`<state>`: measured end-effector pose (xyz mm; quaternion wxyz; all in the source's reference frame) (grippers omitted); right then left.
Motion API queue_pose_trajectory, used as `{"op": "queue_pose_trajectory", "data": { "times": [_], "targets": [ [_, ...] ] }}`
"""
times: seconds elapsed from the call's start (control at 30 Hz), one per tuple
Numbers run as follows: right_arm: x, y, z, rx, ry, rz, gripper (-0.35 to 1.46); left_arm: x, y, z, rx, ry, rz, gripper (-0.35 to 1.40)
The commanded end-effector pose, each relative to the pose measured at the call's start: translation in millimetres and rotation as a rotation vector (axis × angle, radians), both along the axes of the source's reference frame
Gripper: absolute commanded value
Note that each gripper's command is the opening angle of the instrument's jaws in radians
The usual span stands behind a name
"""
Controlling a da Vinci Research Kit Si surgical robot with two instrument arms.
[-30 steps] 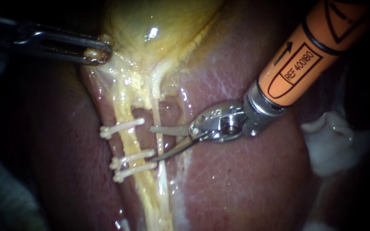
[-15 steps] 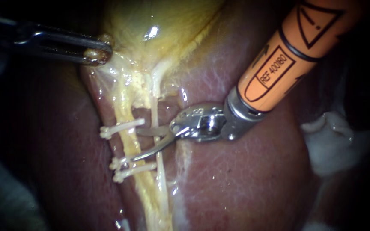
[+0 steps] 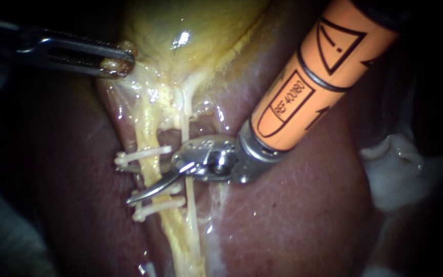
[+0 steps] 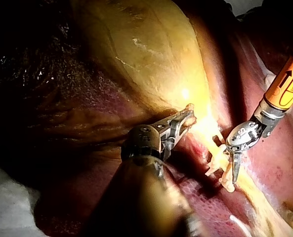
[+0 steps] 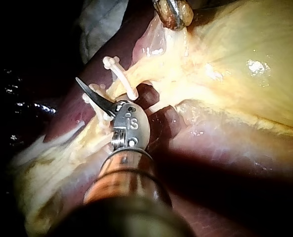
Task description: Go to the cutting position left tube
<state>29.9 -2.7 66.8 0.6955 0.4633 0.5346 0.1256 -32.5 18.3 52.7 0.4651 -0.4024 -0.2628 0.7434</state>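
Right instrument (image 3: 139,179) lies over the liver (image 3: 283,215), its curved blades parted and gripping nothing. Left instrument (image 3: 116,65) is clamped on the gallbladder's (image 3: 190,31) edge, above the left tube (image 3: 147,131). That tube runs between the parted blades, with one clip (image 3: 142,154) on it just above them and two clips (image 3: 160,205) by the lower blade.

the dark red, wet liver (image 3: 293,215) carries everything. the yellow gallbladder (image 3: 190,31) lies on the liver's upper part. two pale strands run down the liver's surface: the left tube (image 3: 145,131), crossed by three white clips (image 3: 142,154), and a thinner tube (image 3: 192,205). white wadding (image 3: 396,174) lies against the liver's right edge.
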Motion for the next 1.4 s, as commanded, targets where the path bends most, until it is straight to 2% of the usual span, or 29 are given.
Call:
{"op": "queue_pose_trajectory", "data": {
  "times": [0.03,0.27,0.47,0.57,0.83,1.17,1.23,1.3,1.33,1.4],
  "targets": [
    [0.2,-0.1,0.1,0.0,-0.001,0.005,1.31,0.0,0.0,0.0,0.0,0.0,0.0,-0.35],
    [0.9,-0.4,0.6,0.025,0.003,0.02,1.31,-0.1,0.0,0.0,0.0,0.0,-0.001,-0.35],
    [1.0,-0.4,0.4,0.056,0.025,0.04,1.31,-0.1,0.0,0.0,0.0,0.001,-0.001,-0.35],
    [0.9,-0.4,-0.5,0.065,0.04,0.044,1.31,-0.1,0.0,0.0,0.0,0.0,-0.001,-0.35],
    [0.5,0.2,-4.5,0.098,0.079,0.046,1.31,-0.1,0.0,0.0,0.0,0.0,0.0,-0.35],
    [1.0,-0.3,-6.9,0.134,0.113,0.031,1.23,0.0,0.0,0.1,0.0,0.0,0.0,-0.35],
    [1.1,-0.2,-7.2,0.134,0.111,0.037,1.1,0.0,0.0,0.1,0.0,0.0,0.0,-0.35],
    [1.0,0.1,-7.4,0.134,0.104,0.051,0.79,0.0,0.0,0.1,0.0,0.0,0.0,-0.35],
    [0.9,0.3,-7.5,0.133,0.1,0.059,0.54,0.0,0.0,0.1,0.0,0.0,0.0,-0.35],
    [0.8,0.5,-7.7,0.133,0.095,0.071,-0.15,-0.1,0.0,0.1,0.0,0.0,0.0,-0.35]
  ]
}}
